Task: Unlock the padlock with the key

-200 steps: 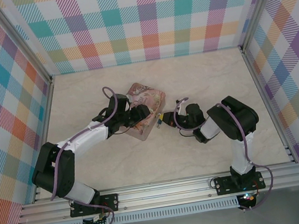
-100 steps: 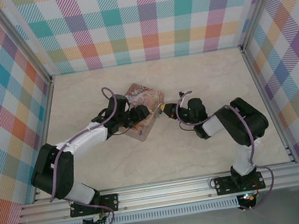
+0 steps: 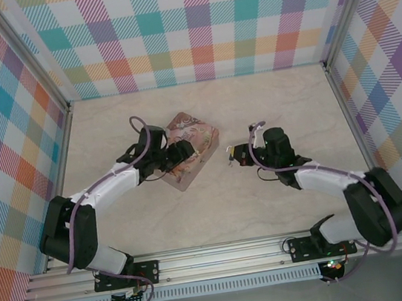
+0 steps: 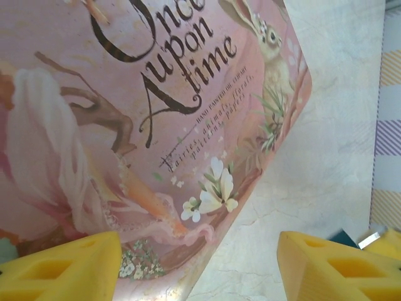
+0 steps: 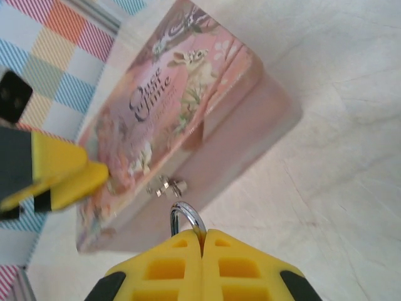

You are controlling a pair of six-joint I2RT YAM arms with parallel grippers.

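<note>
The right hand [image 5: 202, 238] is pressed fully shut, its two yellow fingertips meeting in a tight seam. Out of that seam, straight ahead of the tips, pokes the thin silver shackle of the padlock [image 5: 185, 206]. The lock's body is buried between the fingers and cannot be made out. Just beyond the shackle and not touching it sits the small silver latch [image 5: 166, 187] on the front wall of the pink tin [image 5: 188, 106], which lies flat on the pale bench [image 5: 338, 188]. In the overhead view this hand [image 3: 232, 155] points at the tin's [image 3: 198, 137] nearest side with a sliver of bench between them.

The left hand [image 4: 200, 251] is spread wide, fingers far apart with nothing gripped between them. Directly beneath it is the tin's illustrated lid [image 4: 156, 125], lettered "Once upon a time", with a rabbit drawn toward the corner ahead of the hand. From the right wrist camera, one of its yellow fingers [image 5: 69, 179] hangs over the lid's far end, opposite the right hand. Whether it touches the lid I cannot tell.
</note>
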